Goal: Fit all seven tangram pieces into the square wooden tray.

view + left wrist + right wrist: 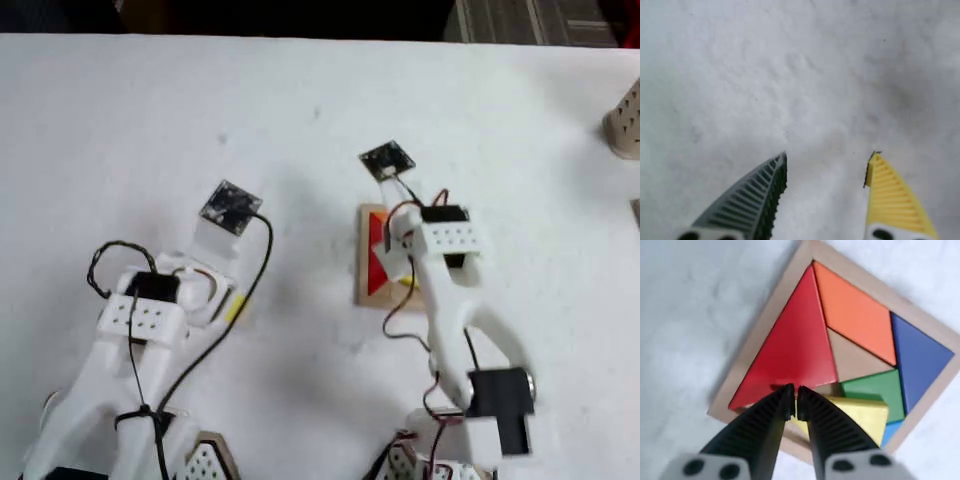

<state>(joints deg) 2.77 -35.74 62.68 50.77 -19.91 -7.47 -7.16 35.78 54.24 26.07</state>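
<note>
- The tray (pixel 765 327) lies flat on the worktop (pixel 790 75), with seven colours showing inside its rim. These are red (pixel 790 345), orange (pixel 852 310), tan (pixel 855 360), green (pixel 877 390), blue (pixel 917 360), yellow (pixel 865 412) and a light-blue sliver (pixel 892 430).
- The right hand (pixel 795 390) hangs over the tray, clenched with nothing between its fingers. Its tips sit above the seam where red meets yellow.
- The left hand (pixel 827 157) is released, fingers spread over bare worktop, well apart from the tray.
- We judge the fit nearly finished. The right hand hides part of yellow and the tray corner beneath it, so we cannot tell whether yellow sits flush.
- If yellow rides on a neighbour's edge, a push from the clenched tips could tilt it or lever red up out of the tray.
- A sideways nudge on that seam could slide the whole tray, since nothing braces its rim.
- Pressing hard on a jammed piece could wedge it tighter against green or pop light blue loose at the tray's edge.
</note>
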